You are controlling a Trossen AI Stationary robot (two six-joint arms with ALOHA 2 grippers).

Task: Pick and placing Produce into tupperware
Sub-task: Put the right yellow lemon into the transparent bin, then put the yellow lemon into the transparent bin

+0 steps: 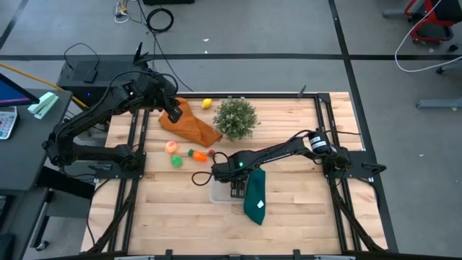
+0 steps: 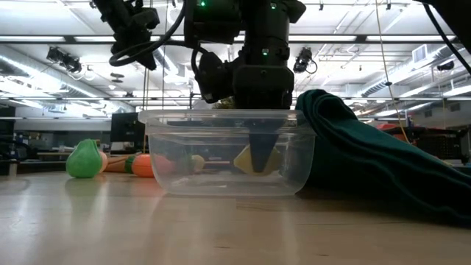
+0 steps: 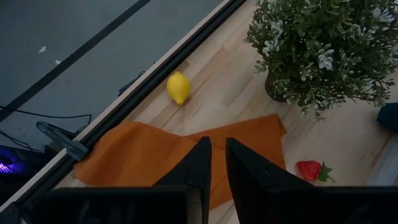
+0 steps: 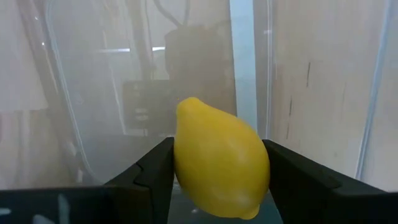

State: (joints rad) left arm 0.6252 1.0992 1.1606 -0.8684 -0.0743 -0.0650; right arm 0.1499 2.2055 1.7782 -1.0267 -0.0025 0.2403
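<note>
- Right pincer (image 4: 219, 180) is down in the tupperware (image 2: 228, 151), gripping a lemon (image 4: 219, 165), not released yet.
- Left pincer (image 3: 214, 165), nearly closed and empty, hovers over the orange cloth (image 3: 143, 155).
- Second lemon (image 1: 207, 103), peach (image 1: 172, 146), green one (image 1: 177, 161), carrot (image 1: 198, 154) wait on the bench (image 1: 166, 209).

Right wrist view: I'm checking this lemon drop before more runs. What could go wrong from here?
The right gripper holds a lemon low inside the tupperware; if it rises before letting go fully, the lemon may lift out again. The dark green cloth lies against the container, so a retreating arm might snag it and shift the tupperware. A second lemon sits beside the table's edge rail, leaving awkward finger room.
</note>
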